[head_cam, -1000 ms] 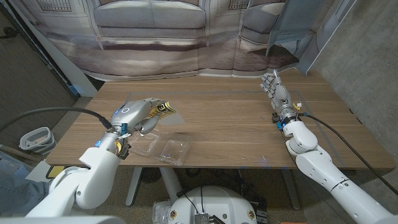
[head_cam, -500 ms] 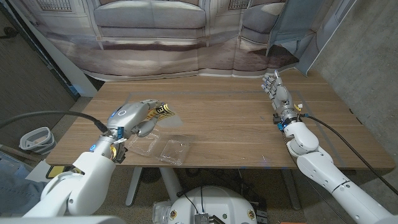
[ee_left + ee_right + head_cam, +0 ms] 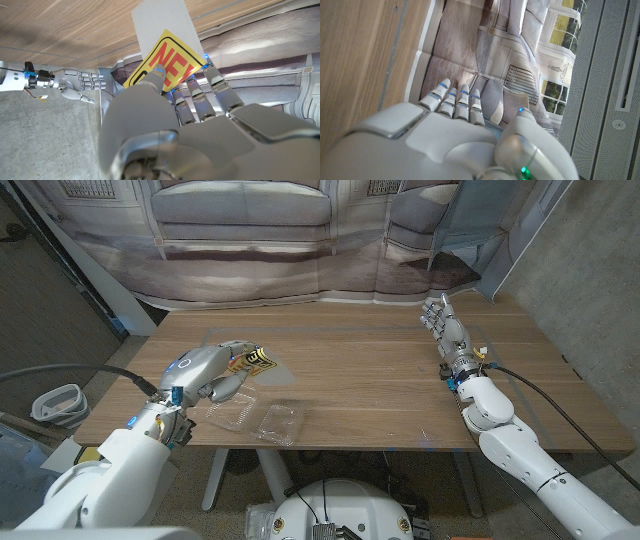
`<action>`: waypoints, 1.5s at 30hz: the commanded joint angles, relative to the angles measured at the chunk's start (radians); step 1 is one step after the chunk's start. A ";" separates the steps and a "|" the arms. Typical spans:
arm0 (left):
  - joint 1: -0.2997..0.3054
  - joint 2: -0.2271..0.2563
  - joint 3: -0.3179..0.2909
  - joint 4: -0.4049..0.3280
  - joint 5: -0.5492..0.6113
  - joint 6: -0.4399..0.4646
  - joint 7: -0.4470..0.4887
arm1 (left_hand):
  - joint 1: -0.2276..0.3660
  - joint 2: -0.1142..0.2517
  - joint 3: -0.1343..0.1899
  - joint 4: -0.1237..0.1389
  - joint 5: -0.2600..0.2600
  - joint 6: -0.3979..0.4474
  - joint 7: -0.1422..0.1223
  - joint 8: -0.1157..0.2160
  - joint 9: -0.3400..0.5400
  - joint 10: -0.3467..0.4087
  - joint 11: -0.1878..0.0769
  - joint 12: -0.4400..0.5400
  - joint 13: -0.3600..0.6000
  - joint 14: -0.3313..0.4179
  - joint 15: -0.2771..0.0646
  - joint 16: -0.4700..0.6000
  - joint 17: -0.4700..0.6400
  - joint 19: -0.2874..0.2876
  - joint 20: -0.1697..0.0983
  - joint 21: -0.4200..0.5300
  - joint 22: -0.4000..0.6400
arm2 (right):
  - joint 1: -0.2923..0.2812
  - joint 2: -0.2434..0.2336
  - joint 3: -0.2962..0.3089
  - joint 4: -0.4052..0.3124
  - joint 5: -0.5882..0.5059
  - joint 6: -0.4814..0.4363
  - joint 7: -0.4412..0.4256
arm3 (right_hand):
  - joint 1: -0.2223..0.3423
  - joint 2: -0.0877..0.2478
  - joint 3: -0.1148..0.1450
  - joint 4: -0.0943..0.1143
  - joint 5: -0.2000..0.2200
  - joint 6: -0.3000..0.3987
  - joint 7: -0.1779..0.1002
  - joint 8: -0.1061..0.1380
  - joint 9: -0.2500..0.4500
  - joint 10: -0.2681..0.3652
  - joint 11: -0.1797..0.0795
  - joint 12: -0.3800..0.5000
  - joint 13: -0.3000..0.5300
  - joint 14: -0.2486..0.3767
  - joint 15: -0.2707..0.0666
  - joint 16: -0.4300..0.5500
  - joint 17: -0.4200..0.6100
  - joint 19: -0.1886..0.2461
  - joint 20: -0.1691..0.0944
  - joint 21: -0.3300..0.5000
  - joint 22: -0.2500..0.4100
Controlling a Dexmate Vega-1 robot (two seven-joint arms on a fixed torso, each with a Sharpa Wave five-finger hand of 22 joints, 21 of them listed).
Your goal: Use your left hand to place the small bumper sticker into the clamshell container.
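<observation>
So the bumper sticker (image 3: 254, 361) was off the table, pinched in our left hand (image 3: 205, 370), hovering just far of the open clamshell container (image 3: 256, 416). Pickup done; we judged lowering and release remained. Right hand (image 3: 446, 330) stood well right, fingers straight, holding nothing.

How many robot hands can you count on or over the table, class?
2: the left hand holds the sticker above the clear container; the right hand waits at the table's far right.
</observation>
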 commanded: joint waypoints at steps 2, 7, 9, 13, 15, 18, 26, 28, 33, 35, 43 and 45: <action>0.010 -0.060 -0.050 -0.012 0.004 -0.056 -0.056 | 0.000 -0.014 0.005 -0.001 -0.003 0.006 -0.007 -0.001 0.002 0.003 -0.005 -0.002 0.005 -0.001 -0.054 -0.002 0.002 -0.002 0.003 -0.003 0.002 | 0.008 0.003 -0.005 0.001 -0.008 -0.013 -0.008 | 0.006 0.004 0.000 -0.005 -0.003 0.008 0.000 0.001 0.003 0.009 -0.003 -0.001 0.006 0.010 0.002 -0.002 0.002 0.011 0.002 -0.003 0.004; 0.015 -0.075 -0.066 -0.014 0.001 -0.072 -0.082 | 0.001 -0.015 0.005 -0.001 -0.004 0.004 -0.009 -0.002 0.002 0.002 -0.002 -0.004 0.005 -0.002 -0.055 -0.003 0.002 -0.006 0.004 -0.005 0.002 | 0.016 0.008 -0.009 0.006 -0.006 -0.019 -0.009 | 0.006 0.004 0.000 -0.005 -0.003 0.008 -0.001 0.001 0.003 0.010 -0.002 -0.001 0.006 0.011 0.001 -0.002 0.002 0.012 0.001 -0.003 0.004; 0.015 -0.080 -0.069 -0.012 -0.004 -0.079 -0.092 | 0.001 -0.015 0.005 -0.002 -0.004 0.004 -0.011 -0.002 0.002 0.001 -0.001 -0.004 0.005 -0.003 -0.057 -0.004 0.002 -0.006 0.003 -0.005 0.002 | 0.019 0.007 -0.012 0.012 -0.010 -0.017 -0.004 | 0.006 0.004 0.000 -0.005 -0.003 0.009 -0.001 0.002 0.003 0.008 -0.001 -0.002 0.006 0.011 0.001 -0.002 0.002 0.012 0.001 -0.002 0.004; 0.004 -0.082 -0.054 -0.008 0.020 -0.068 -0.109 | 0.001 -0.018 0.005 -0.002 -0.004 0.002 -0.012 -0.004 0.002 0.000 -0.002 -0.005 0.005 -0.006 -0.059 -0.006 0.002 -0.011 0.003 -0.007 0.002 | 0.022 0.009 -0.015 0.016 -0.007 -0.020 -0.003 | 0.006 0.004 0.000 -0.005 -0.003 0.009 -0.001 0.002 0.003 0.008 -0.002 -0.002 0.006 0.011 0.002 -0.002 0.002 0.012 0.001 -0.002 0.004; -0.003 -0.077 -0.043 -0.004 0.034 -0.066 -0.114 | 0.001 -0.018 0.005 -0.002 -0.005 0.002 -0.013 -0.005 0.001 -0.002 -0.004 -0.006 0.005 -0.007 -0.059 -0.006 0.002 -0.013 0.004 -0.008 0.002 | 0.022 0.010 -0.016 0.015 -0.006 -0.024 -0.006 | 0.006 0.004 0.000 -0.005 -0.003 0.009 0.000 0.002 0.003 0.008 -0.001 -0.002 0.006 0.011 0.002 -0.002 0.002 0.012 0.001 -0.002 0.004; -0.011 -0.070 -0.031 -0.003 0.056 -0.053 -0.126 | 0.001 -0.019 0.005 -0.002 -0.005 0.002 -0.014 -0.005 0.001 -0.001 -0.004 -0.007 0.005 -0.009 -0.063 -0.007 0.002 -0.015 0.005 -0.010 0.002 | 0.022 0.009 -0.014 0.012 -0.006 -0.026 -0.009 | 0.006 0.004 0.000 -0.005 -0.003 0.009 0.000 0.001 0.003 0.008 -0.002 -0.002 0.006 0.011 0.002 -0.002 0.002 0.012 0.001 -0.002 0.004; -0.040 -0.042 -0.008 0.014 0.047 -0.034 -0.165 | 0.001 -0.021 0.004 -0.002 -0.005 0.002 -0.018 -0.006 0.001 -0.003 -0.008 -0.008 0.005 -0.012 -0.065 -0.009 0.002 -0.022 0.008 -0.013 0.002 | 0.019 0.004 -0.010 0.015 -0.006 -0.021 -0.006 | 0.006 0.005 0.000 -0.005 -0.003 0.009 0.000 0.002 0.003 0.008 -0.003 -0.002 0.006 0.011 0.002 -0.002 0.003 0.013 0.001 -0.002 0.004; -0.044 -0.032 -0.003 0.012 0.052 -0.025 -0.184 | 0.000 -0.023 0.004 -0.001 -0.006 -0.001 -0.020 -0.008 0.001 -0.003 -0.006 -0.009 0.005 -0.013 -0.066 -0.010 0.002 -0.023 0.009 -0.014 0.002 | 0.017 0.005 -0.009 0.014 -0.003 -0.024 -0.009 | 0.006 0.005 0.000 -0.005 -0.003 0.009 0.000 0.002 0.003 0.009 -0.002 -0.001 0.006 0.012 0.003 -0.002 0.003 0.013 0.001 -0.002 0.004; -0.050 -0.015 0.010 0.015 0.053 -0.011 -0.206 | -0.002 -0.025 0.002 0.000 -0.006 -0.001 -0.022 -0.009 0.001 -0.005 -0.006 -0.010 0.005 -0.015 -0.066 -0.011 0.003 -0.026 0.011 -0.016 0.002 | 0.015 0.006 -0.008 0.013 0.001 -0.025 -0.011 | 0.006 0.005 0.000 -0.005 -0.003 0.009 0.000 0.001 0.003 0.009 0.000 -0.001 0.006 0.010 0.003 -0.002 0.003 0.013 0.001 -0.002 0.004; -0.051 -0.009 0.016 0.016 0.058 -0.006 -0.208 | -0.003 -0.026 0.001 0.000 -0.006 -0.001 -0.023 -0.009 0.001 -0.006 -0.006 -0.011 0.005 -0.016 -0.067 -0.011 0.003 -0.027 0.013 -0.016 0.002 | 0.014 0.006 -0.008 0.013 0.003 -0.026 -0.011 | 0.006 0.005 0.000 -0.005 -0.003 0.009 0.000 0.001 0.003 0.009 -0.001 -0.001 0.006 0.011 0.002 -0.002 0.003 0.013 0.001 -0.002 0.004; -0.054 0.011 0.032 0.013 0.070 0.014 -0.223 | -0.005 -0.028 0.000 0.002 -0.007 -0.001 -0.025 -0.010 0.001 -0.007 -0.008 -0.011 0.005 -0.016 -0.066 -0.011 0.003 -0.035 0.017 -0.020 0.002 | 0.009 0.002 -0.006 0.007 -0.001 -0.022 -0.010 | 0.006 0.005 0.000 -0.006 -0.003 0.009 -0.001 0.001 0.003 0.009 -0.002 -0.001 0.006 0.011 0.002 -0.002 0.003 0.013 0.001 -0.002 0.004; -0.054 0.015 0.033 0.012 0.064 0.015 -0.223 | -0.006 -0.029 0.000 0.002 -0.007 -0.002 -0.026 -0.011 0.001 -0.006 -0.009 -0.011 0.005 -0.015 -0.067 -0.011 0.003 -0.037 0.017 -0.021 0.002 | 0.008 0.002 -0.004 0.007 0.001 -0.018 -0.009 | 0.006 0.005 0.000 -0.006 -0.003 0.009 -0.001 0.001 0.003 0.009 -0.002 -0.002 0.006 0.010 0.002 -0.002 0.003 0.013 0.001 -0.002 0.004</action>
